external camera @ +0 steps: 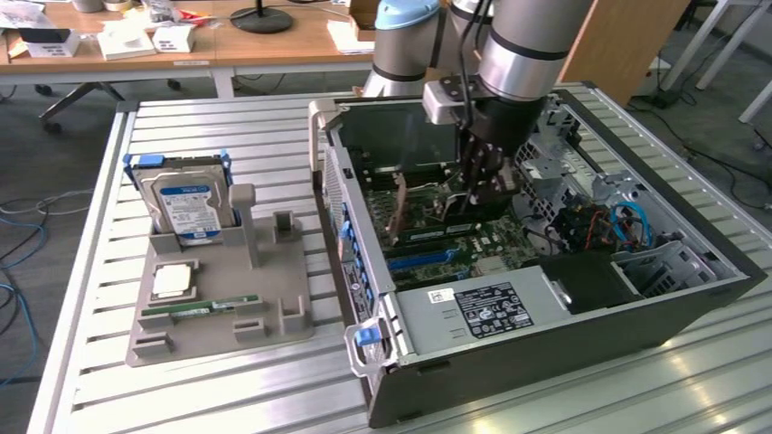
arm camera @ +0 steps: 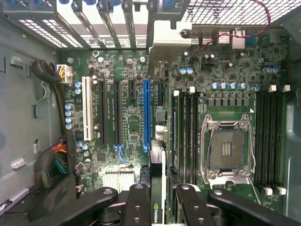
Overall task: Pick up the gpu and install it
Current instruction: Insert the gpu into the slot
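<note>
Gripper (arm camera: 162,205): clamped on the gpu (arm camera: 158,179) by its flat faces, presenting it edge-on.
Where: inside the case (external camera: 627,325), 3 o'clock from the hard drive (external camera: 190,206) in the exterior view, nearly in line with the blue slot (arm camera: 146,113).

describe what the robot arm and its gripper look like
The arm is thick silver-grey tubes with a black band and a light blue joint cap. A black cable runs along it, and a small pale box sits at the wrist. The gripper is black, with linked fingers joined by round silver pins.
</note>
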{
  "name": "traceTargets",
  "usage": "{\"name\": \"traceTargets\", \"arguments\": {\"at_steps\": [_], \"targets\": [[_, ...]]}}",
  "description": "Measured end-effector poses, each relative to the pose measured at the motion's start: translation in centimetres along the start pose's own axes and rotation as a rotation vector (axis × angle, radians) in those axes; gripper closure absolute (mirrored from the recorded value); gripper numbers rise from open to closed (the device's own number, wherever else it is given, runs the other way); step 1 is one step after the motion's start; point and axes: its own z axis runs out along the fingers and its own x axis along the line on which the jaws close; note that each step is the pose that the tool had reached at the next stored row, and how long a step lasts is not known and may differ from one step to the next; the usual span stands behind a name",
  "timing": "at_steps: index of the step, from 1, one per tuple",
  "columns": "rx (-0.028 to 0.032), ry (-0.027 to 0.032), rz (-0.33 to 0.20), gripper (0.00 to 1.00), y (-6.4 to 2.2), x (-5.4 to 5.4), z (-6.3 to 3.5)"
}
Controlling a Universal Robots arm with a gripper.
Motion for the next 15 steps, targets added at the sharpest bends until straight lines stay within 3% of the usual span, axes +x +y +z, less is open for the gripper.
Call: {"name": "traceTargets", "arguments": {"at_steps": [15], "targets": [[-0.0001,0.0002,-0.001,0.74,0.15,0.24,-0.01]]}}
